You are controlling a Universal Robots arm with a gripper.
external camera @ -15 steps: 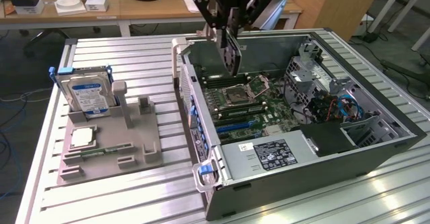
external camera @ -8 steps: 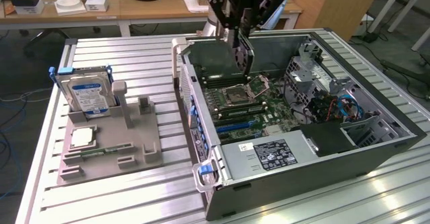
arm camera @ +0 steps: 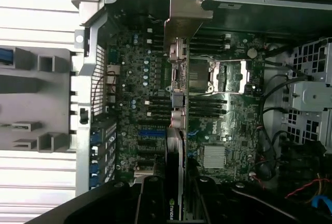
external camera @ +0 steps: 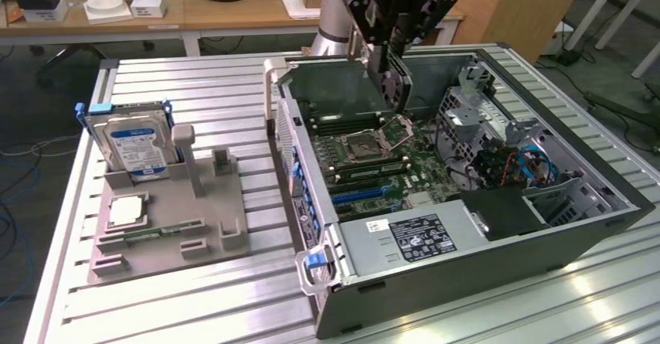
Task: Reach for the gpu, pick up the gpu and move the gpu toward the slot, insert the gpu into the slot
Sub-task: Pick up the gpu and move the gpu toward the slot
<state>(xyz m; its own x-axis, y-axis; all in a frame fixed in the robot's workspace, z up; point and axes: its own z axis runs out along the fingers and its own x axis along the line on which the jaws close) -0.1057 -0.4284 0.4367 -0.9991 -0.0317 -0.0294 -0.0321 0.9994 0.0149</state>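
My gripper [external camera: 395, 46] hangs over the back of the open computer case [external camera: 577, 228], shut on the gpu [external camera: 396, 85]. The gpu is a thin dark card held on edge, its lower end still well above the motherboard [external camera: 376, 158], up near the case's rim. In the wrist view the gpu [arm camera: 175, 146] runs edge-on between my fingers [arm camera: 150, 203], with its silver bracket [arm camera: 182, 24] at the far end. Blue expansion slots [arm camera: 150, 130] lie on the board just beside the card's edge, and I cannot tell which slot it lines up with.
A grey fixture [external camera: 170, 220] on the exterior view's left carries the blue-labelled hard drive [external camera: 134, 143], a CPU chip [external camera: 126, 211] and a memory stick [external camera: 160, 232]. Inside the case sit the power supply [external camera: 413, 236], a drive cage [external camera: 484, 104] and cables [external camera: 521, 166].
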